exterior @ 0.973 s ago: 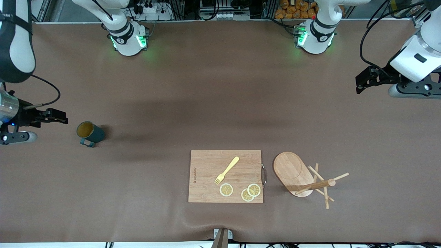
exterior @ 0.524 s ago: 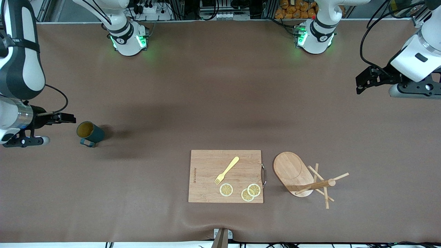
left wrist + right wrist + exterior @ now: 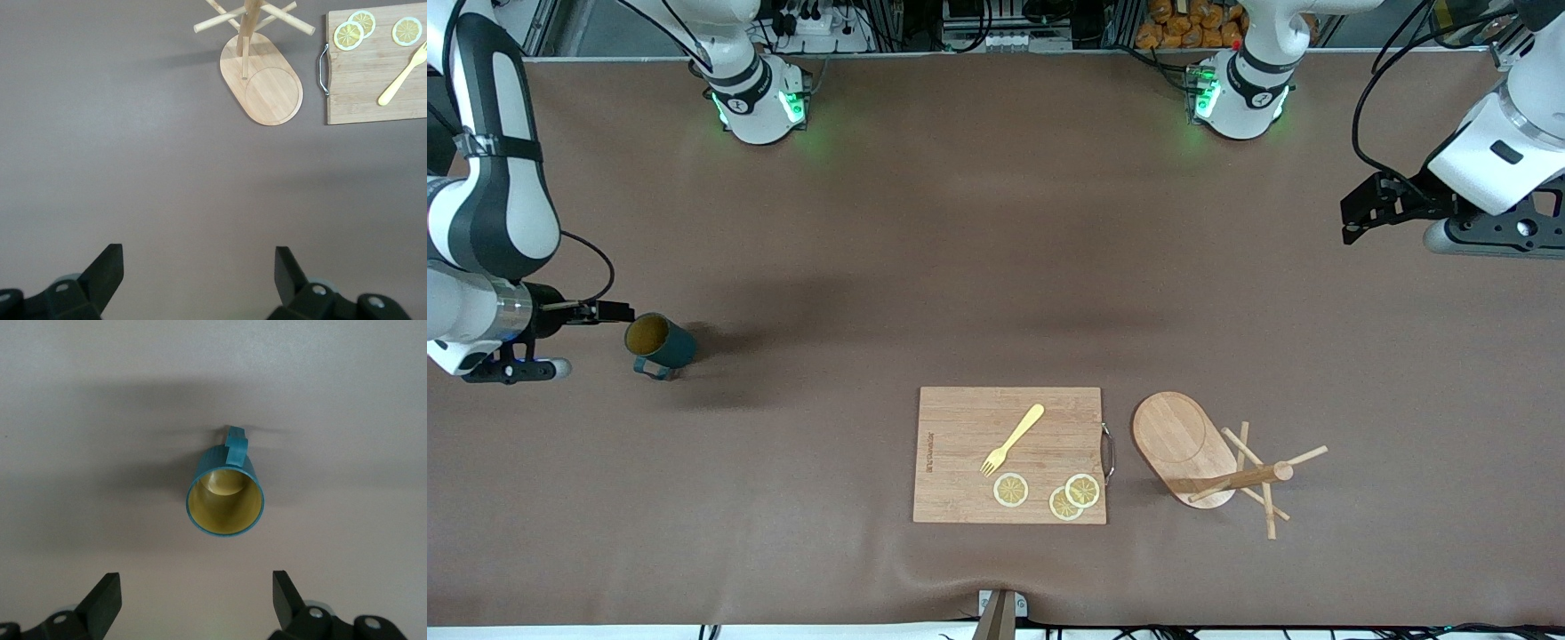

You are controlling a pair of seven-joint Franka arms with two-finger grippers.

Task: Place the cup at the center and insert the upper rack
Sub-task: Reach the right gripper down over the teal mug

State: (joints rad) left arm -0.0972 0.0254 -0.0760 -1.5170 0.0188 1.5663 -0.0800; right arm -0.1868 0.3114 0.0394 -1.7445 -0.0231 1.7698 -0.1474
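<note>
Cup upright at right arm's end of table; lettering not visible. Right gripper still well above it, fingers spread, empty. Upper rack beside cutting board, whose edge print is unreadable. Left gripper waits, released.

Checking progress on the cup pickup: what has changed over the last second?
The right tool moved in toward the cup, open and still well above its rim, holding nothing. The left tool barely shifted, open. Cup, upper rack and cutting board stayed put.
</note>
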